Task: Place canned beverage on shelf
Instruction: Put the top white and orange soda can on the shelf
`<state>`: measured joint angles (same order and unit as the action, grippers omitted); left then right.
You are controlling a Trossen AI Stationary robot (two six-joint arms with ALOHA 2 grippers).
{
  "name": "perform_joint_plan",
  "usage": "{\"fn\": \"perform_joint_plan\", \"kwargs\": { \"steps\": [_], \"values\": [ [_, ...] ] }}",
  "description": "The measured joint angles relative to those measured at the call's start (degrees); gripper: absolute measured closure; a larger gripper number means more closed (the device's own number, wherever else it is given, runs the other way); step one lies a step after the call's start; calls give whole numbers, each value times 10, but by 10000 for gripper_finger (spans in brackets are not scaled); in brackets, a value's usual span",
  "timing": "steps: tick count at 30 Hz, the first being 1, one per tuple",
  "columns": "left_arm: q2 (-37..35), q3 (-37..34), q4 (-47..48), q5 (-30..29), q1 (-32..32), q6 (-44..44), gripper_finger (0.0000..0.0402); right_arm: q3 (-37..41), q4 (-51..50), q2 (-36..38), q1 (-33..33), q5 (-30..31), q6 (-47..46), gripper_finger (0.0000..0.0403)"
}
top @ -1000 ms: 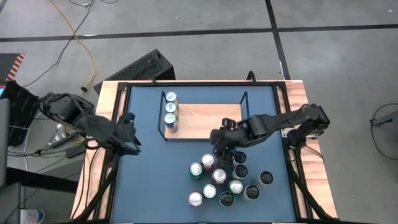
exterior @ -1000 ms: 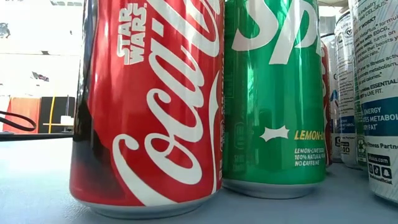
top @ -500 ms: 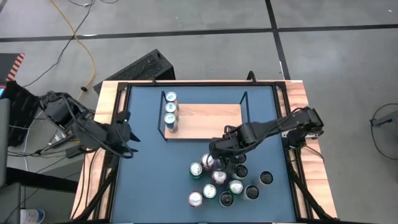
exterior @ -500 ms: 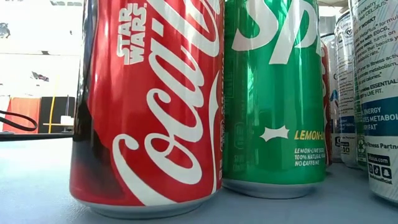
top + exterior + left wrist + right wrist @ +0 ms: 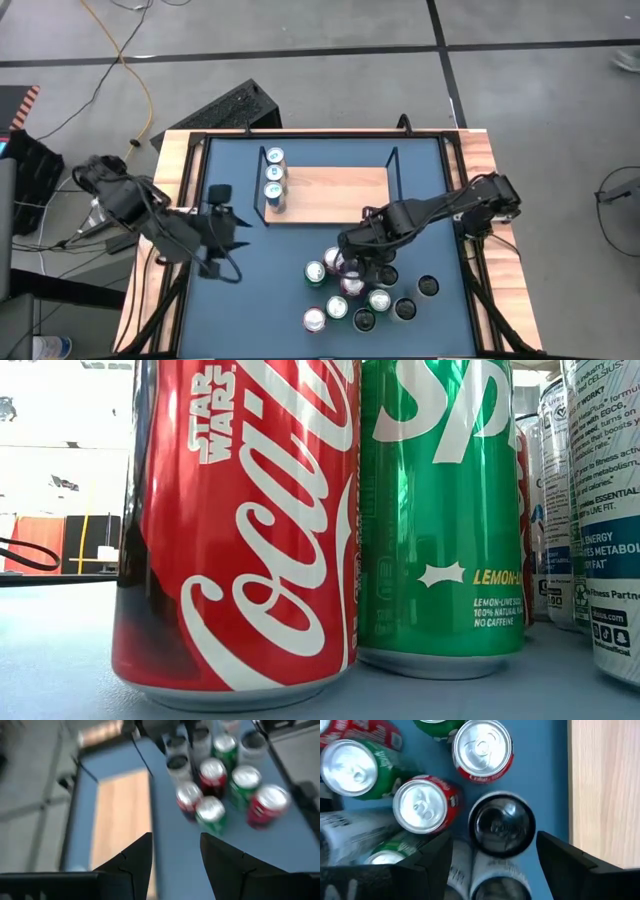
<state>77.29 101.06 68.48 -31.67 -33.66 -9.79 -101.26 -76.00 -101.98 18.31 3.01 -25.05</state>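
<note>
Shelf point(image 5: 325, 194) behind your right gripper point(image 5: 492, 852) holds three cans point(image 5: 274, 178) at its left rail; fingers spread, hovering over a black-topped can point(image 5: 502, 824). Left gripper point(image 5: 175, 855) empty, parted.

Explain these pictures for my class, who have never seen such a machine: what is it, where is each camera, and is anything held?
Two dark robot arms work at a blue table. One camera looks straight down, one sits at table height beside the cans, and one rides on each wrist. The shelf, a small wooden board with wire rails, already holds three cans. A cluster of cans stands in front of it. The right gripper is open above a dark-topped can, holding nothing. The left gripper is open and empty over bare table.
</note>
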Motion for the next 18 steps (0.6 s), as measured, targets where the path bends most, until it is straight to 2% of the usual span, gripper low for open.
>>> {"fn": "perform_joint_plan", "kwargs": {
  "steps": [3, 5, 7, 9, 15, 18],
  "values": [
    [26, 0, -69, -9, 26, 91, 248, -24, -51, 1, -6, -50, -4, 132],
    [45, 0, -108, 29, 55, 134, 248, -46, -88, 1, -7, -56, -13, 132],
    [62, 0, -131, 91, 88, 163, 248, -64, -114, 2, -7, -56, -18, 132],
    [76, 0, -146, 139, 123, 188, 248, -87, -137, 1, -5, -37, -17, 132],
    [116, 0, -190, 184, 202, 261, 248, -113, -121, 55, 18, 19, -48, 132],
    [143, 0, -208, 236, 223, 284, 248, -112, -124, 82, 38, 65, -89, 132]
  ]
}}
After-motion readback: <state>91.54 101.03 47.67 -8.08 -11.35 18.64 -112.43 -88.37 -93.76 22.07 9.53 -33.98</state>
